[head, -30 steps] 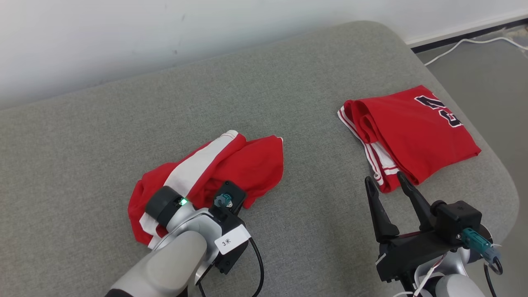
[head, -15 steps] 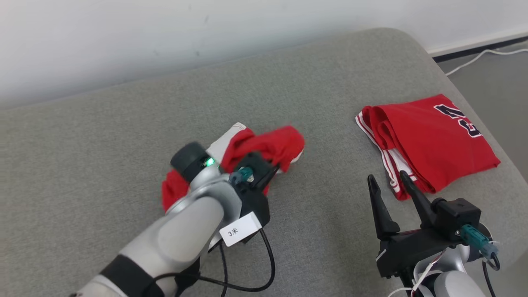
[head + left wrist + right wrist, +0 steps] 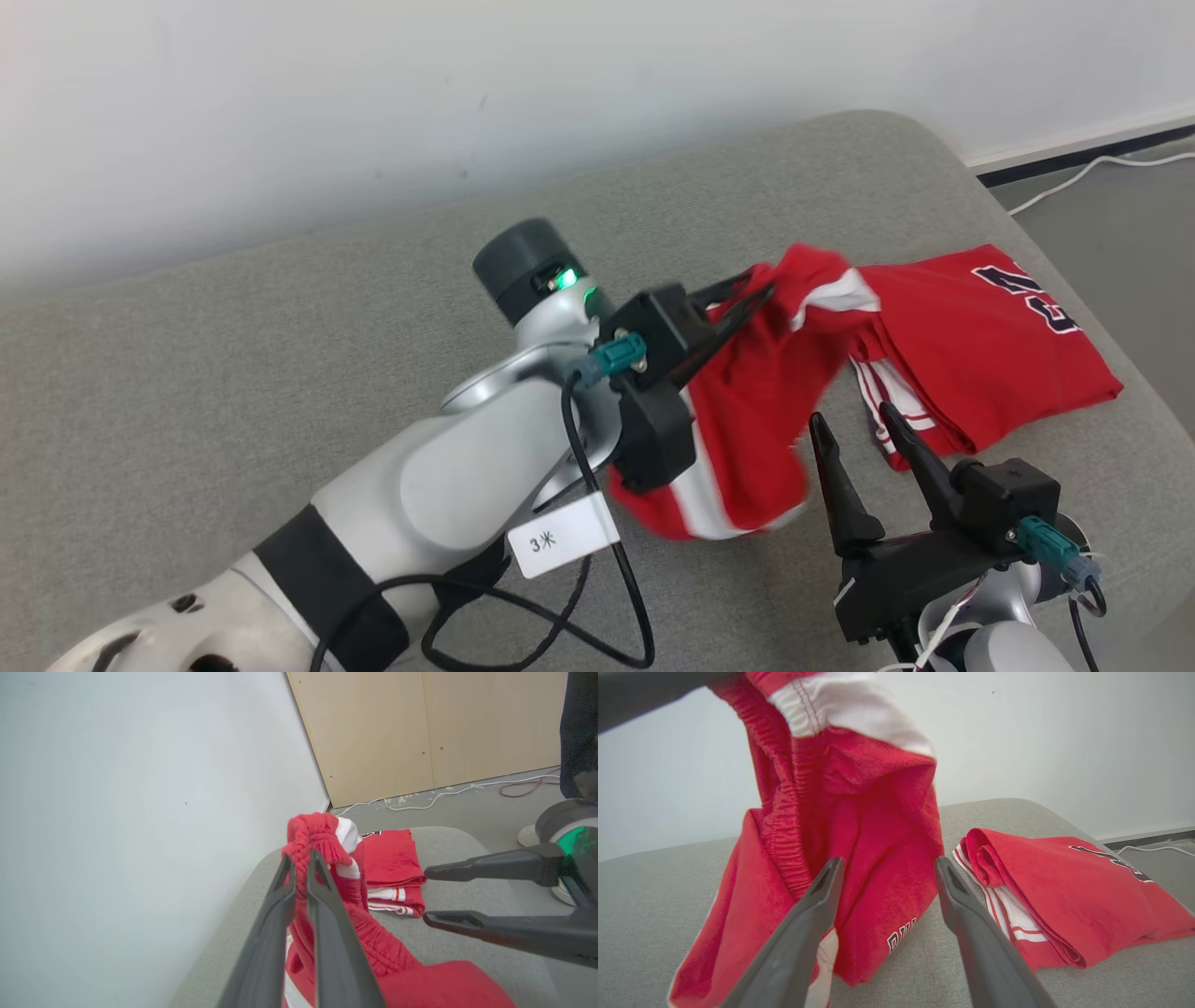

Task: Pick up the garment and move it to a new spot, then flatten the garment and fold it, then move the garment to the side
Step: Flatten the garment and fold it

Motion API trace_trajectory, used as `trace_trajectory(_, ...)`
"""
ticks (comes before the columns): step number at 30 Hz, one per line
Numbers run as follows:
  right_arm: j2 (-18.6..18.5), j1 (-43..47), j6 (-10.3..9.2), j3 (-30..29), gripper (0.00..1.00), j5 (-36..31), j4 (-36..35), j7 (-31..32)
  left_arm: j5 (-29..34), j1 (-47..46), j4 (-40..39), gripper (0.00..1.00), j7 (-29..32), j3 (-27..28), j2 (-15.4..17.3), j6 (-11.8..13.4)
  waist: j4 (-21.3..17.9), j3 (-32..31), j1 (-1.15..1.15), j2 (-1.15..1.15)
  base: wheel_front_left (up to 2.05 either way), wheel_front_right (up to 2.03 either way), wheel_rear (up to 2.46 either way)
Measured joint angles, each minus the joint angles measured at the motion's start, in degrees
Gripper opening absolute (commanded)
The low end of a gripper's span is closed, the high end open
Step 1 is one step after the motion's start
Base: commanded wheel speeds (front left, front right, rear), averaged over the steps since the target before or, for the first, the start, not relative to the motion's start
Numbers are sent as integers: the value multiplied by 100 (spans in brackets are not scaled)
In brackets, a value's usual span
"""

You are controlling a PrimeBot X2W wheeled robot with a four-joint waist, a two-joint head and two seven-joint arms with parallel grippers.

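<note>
Two red garments lie before you. Your left pincer (image 3: 758, 282) is clenched on the bunched waistband of the red shorts (image 3: 747, 411), which hang over the grey cushion (image 3: 233, 373), lower end resting on it, just beside the folded red jersey (image 3: 980, 345). Your right pincer (image 3: 851, 417) stands released and empty, near the hanging cloth.

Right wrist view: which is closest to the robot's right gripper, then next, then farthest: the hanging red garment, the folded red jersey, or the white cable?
1. The hanging red garment: straight ahead of the right gripper, just past it.
2. The folded red jersey: on the cushion, off to the right.
3. The white cable: on the floor, beyond the cushion's far edge.
</note>
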Motion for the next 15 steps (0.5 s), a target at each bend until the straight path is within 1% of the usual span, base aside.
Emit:
trace_trajectory(5, 1, 16, 0, 14, 100, 1, 4, -5, -352, -179, -260, 0, -100, 246, -51, 0, -79, -20, 0, -1, 0, 0, 0)
trace_trajectory(9, 0, 33, 0, -22, 100, 9, -8, -40, -420, -168, -46, 0, -99, 132, -45, 0, -91, -16, 0, 0, 0, 0, 0)
trace_trajectory(11, -13, 57, -4, -86, 100, 9, -15, -56, -420, -140, 63, 0, -99, 23, 45, -21, -64, -16, 0, 0, 0, 0, 0)
trace_trajectory(15, -42, 166, -8, -145, 100, 10, -38, -76, -409, 25, 354, 0, -76, -118, 526, -40, 40, -16, 0, 0, 0, 0, 0)
